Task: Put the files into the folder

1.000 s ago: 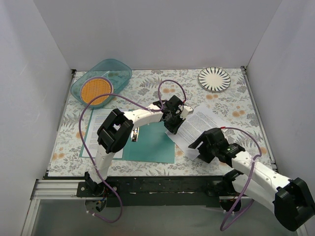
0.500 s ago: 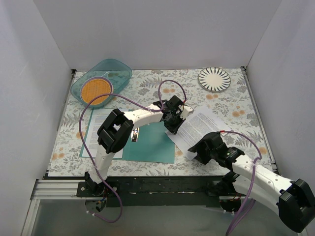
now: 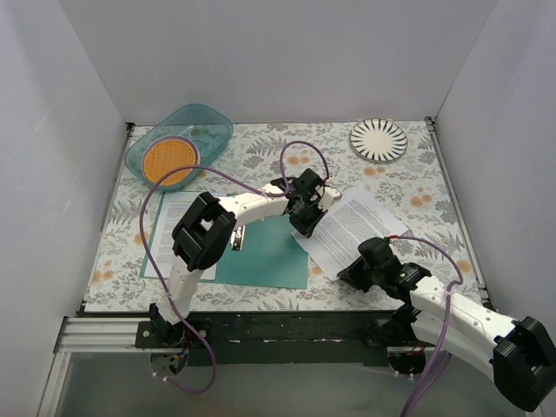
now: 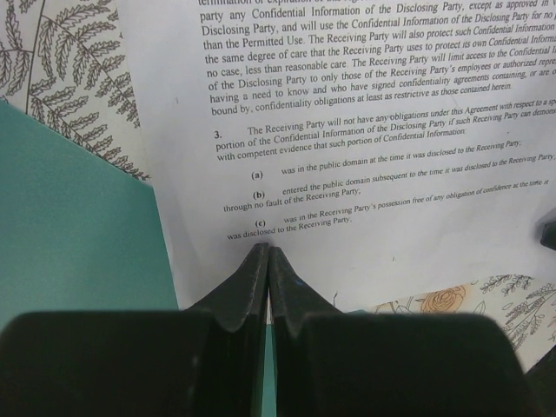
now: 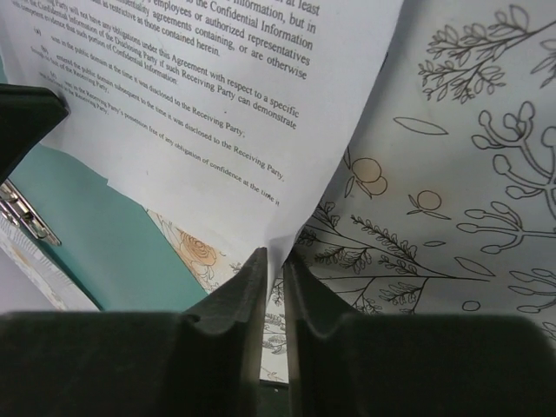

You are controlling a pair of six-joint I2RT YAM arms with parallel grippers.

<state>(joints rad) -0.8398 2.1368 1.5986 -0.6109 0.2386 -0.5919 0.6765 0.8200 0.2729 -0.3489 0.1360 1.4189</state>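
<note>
The open teal folder (image 3: pixel 274 252) lies flat on the floral table (image 3: pixel 408 191), left of centre and towards the near edge. A metal clip (image 5: pixel 22 213) sits at its spine. A second sheet (image 3: pixel 165 239) lies on the folder's left half, partly hidden by the left arm.

A printed sheet (image 3: pixel 356 228) lies at an angle just right of the folder, and its left edge overlaps the folder's right edge. The left end effector (image 4: pixel 267 254) is at that left edge. Its fingers are pressed together on the paper's margin, just below the last lines of text, with the teal cover showing beside them. The right end effector (image 5: pixel 274 259) is at the sheet's near right corner. Its fingers are almost closed, with the corner pinched between them. In the right wrist view the paper curves up off the table at this corner, and the floral cloth shows beneath it.

At the far left of the table a translucent teal bowl (image 3: pixel 200 126) holds an orange disc (image 3: pixel 169 161). A striped plate (image 3: pixel 379 139) sits at the far right, well apart from both arms.
</note>
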